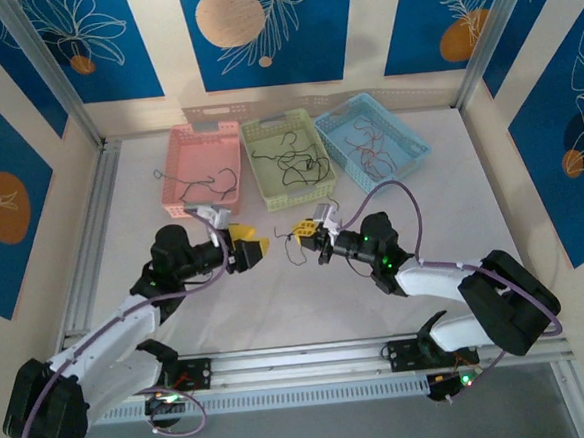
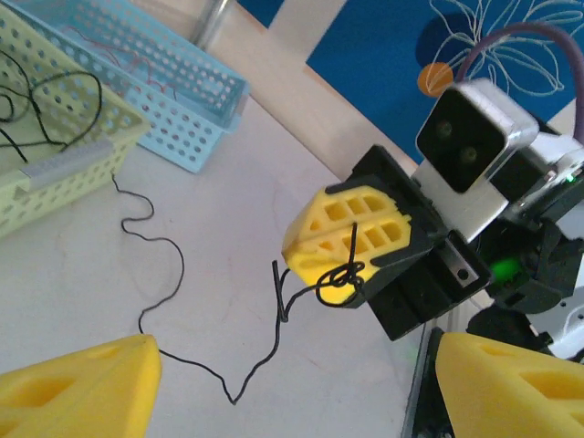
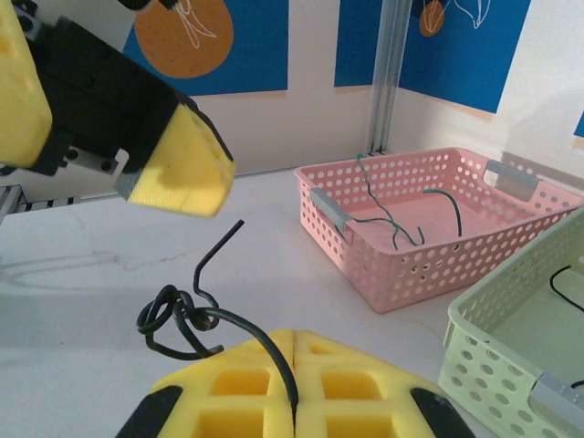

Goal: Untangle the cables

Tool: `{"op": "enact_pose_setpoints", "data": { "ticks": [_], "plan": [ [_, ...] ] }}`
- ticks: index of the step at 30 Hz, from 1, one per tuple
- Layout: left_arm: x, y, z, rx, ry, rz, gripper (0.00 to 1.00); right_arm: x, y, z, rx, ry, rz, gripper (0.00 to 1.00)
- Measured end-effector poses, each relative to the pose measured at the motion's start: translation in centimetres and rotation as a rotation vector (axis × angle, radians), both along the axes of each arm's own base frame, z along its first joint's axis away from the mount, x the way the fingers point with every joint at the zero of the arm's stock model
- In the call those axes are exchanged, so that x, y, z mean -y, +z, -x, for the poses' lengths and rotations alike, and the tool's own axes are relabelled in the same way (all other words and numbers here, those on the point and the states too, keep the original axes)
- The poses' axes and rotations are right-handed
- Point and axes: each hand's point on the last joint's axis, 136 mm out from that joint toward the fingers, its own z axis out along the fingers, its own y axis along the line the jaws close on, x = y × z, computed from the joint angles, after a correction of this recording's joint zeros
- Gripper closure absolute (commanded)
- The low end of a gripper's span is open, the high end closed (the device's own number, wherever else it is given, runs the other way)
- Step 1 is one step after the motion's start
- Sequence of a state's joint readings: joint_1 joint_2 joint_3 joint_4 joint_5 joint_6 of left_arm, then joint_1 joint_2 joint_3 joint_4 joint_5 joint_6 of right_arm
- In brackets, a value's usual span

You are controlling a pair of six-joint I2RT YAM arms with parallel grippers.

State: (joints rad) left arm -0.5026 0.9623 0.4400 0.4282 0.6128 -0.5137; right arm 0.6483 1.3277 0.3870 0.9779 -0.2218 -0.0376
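The right fingers (image 3: 237,388) are clamped on a knotted black cable (image 3: 178,319) over the middle of the bench (image 1: 278,310). The left fingers (image 2: 82,392) are held apart alongside. Other cables (image 1: 293,164) are sorted in baskets (image 1: 277,126) at the far edge. This knot is judged not yet undone.

Three perforated baskets sat in a row at the far end of the white table (image 1: 278,305): pink basket (image 1: 204,133) on the left, green basket (image 1: 278,123) in the middle, blue basket (image 1: 406,129) on the right and skewed a bit. Behind them were blue wall panels (image 1: 258,26) with orange circles and white leaf doodles. Metal posts (image 1: 46,66) stood in the far corners, and a rail (image 1: 302,359) ran along the near edge.
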Motion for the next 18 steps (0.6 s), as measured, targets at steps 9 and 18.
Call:
{"op": "enact_pose_setpoints", "data": {
  "ticks": [9,18],
  "plan": [
    [2.5,-2.4,-0.5,-0.075,-0.05,-0.047,0.3,-0.2,0.0,0.3,0.0,0.023,-0.001,1.0],
    [3.7,-1.8,-2.0,-0.06,-0.019,-0.039,0.65,-0.3,0.1,0.4,0.0,0.029,-0.002,1.0]
  ]
}}
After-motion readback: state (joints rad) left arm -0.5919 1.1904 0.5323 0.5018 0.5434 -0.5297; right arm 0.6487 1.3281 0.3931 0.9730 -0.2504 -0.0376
